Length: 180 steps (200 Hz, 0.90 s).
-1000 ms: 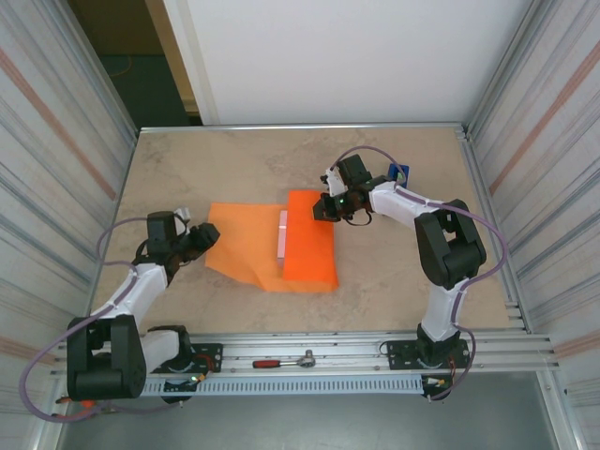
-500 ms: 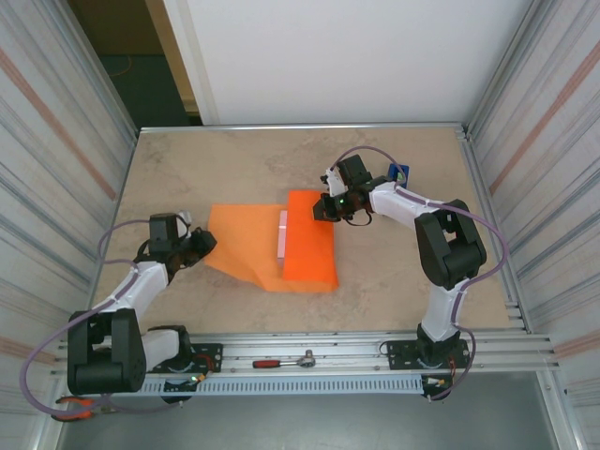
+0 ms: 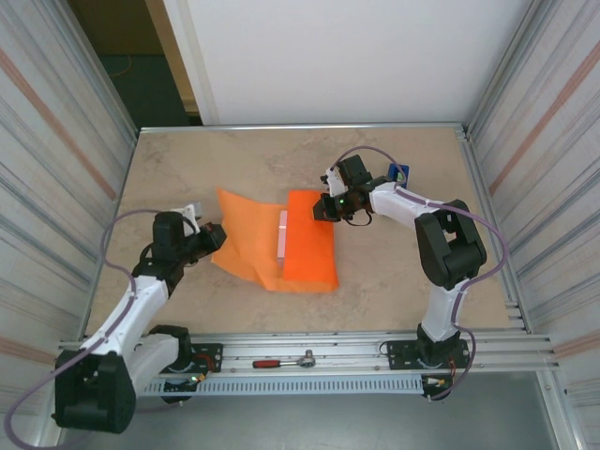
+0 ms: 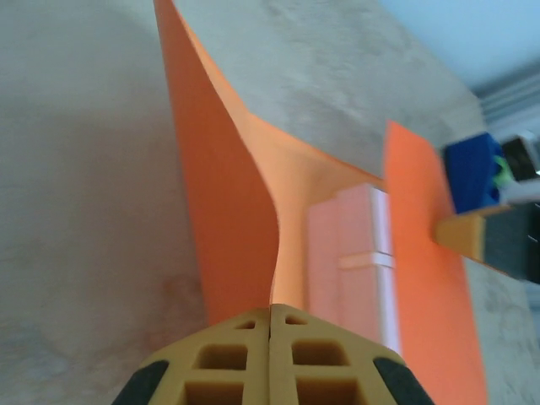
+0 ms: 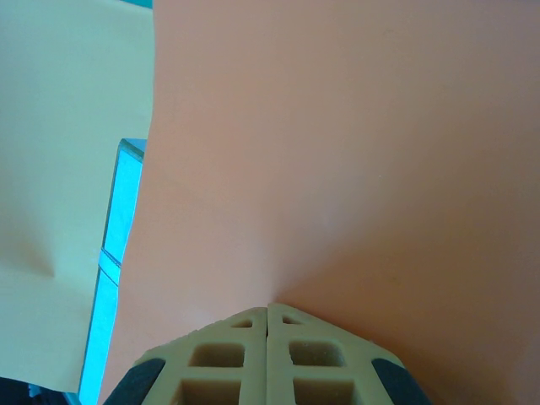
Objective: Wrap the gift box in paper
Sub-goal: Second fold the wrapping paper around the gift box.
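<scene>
top cam: the gift box sits around the middle of the table, only a thin pale strip of it peeking out bc the paper is folded over its right side. the other half of the sheet runs out left of the box and is raised off the table. left gripper is left of the box, fingers pressed shut on that raised edge. right gripper is at the box's far right, tips closed on the upper part of the folded flap. blue tape dispenser is further right of the box, well apart. left wrist cam: fingers tight together w/ the paper edge pinched in the seam, sheet curving up, box just ahead, half under the flap. right wrist cam: fingers also shut, pressing on the flap, box strip off to the left
</scene>
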Each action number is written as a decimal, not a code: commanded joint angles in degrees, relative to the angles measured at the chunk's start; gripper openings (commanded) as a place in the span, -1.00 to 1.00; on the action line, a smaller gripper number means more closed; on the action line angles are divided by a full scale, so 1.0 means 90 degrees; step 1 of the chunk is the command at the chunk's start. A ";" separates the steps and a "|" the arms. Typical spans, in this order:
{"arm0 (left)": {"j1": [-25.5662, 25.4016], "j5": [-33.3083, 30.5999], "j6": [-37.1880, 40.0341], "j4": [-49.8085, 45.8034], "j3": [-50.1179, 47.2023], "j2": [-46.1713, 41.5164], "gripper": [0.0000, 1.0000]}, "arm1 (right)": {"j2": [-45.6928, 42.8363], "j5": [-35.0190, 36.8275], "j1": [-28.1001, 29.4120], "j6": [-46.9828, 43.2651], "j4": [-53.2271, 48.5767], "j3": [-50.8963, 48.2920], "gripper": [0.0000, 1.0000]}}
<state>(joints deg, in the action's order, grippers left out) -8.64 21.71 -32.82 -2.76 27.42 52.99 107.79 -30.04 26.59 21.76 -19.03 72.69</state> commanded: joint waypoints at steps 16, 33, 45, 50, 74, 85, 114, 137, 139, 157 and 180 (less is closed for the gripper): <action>-0.0932 -0.0460 -0.0140 0.0090 0.0066 -0.0374 -1.00 | 0.0436 0.0394 0.0161 -0.0132 -0.0415 -0.0384 -1.00; -0.1361 -0.0640 -0.0288 0.0102 0.0159 -0.0301 -1.00 | 0.0455 0.0398 0.0161 -0.0128 -0.0416 -0.0390 -1.00; -0.1621 -0.0714 -0.0407 0.0130 0.0259 -0.0194 -1.00 | 0.0453 0.0394 0.0170 -0.0131 -0.0417 -0.0399 -1.00; -0.1736 -0.0781 -0.0467 0.0131 0.0312 -0.0128 -1.00 | 0.0455 0.0393 0.0169 -0.0132 -0.0415 -0.0399 -1.00; -0.2241 -0.1059 -0.0828 0.0178 0.0652 0.0281 -1.00 | 0.0463 0.0389 0.0171 -0.0123 -0.0415 -0.0401 -1.00; -0.2423 -0.1182 -0.1048 0.0173 0.0849 0.0500 -1.00 | 0.0459 0.0386 0.0180 -0.0118 -0.0420 -0.0392 -1.00; -0.2897 -0.1338 -0.1611 0.0354 0.1341 0.1208 -1.00 | 0.0480 0.0393 0.0209 -0.0115 -0.0425 -0.0362 -1.00; -0.3319 -0.1394 -0.1825 0.0649 0.1715 0.1850 -1.00 | 0.0493 0.0389 0.0234 -0.0103 -0.0437 -0.0342 -1.00; -0.3364 -0.1404 -0.1843 0.0656 0.1757 0.1913 -1.00 | 0.0492 0.0396 0.0238 -0.0103 -0.0440 -0.0349 -1.00; -0.3673 -0.1422 -0.1935 0.0874 0.2023 0.2452 -1.00 | 0.0492 0.0405 0.0249 -0.0103 -0.0450 -0.0332 -1.00; -0.4030 -0.1409 -0.2024 0.1148 0.2297 0.3150 -1.00 | 0.0497 0.0410 0.0273 -0.0104 -0.0455 -0.0323 -1.00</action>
<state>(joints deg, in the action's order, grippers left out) -42.35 10.15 -48.60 3.70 45.06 76.73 107.70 -30.02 26.65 21.76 -18.68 72.47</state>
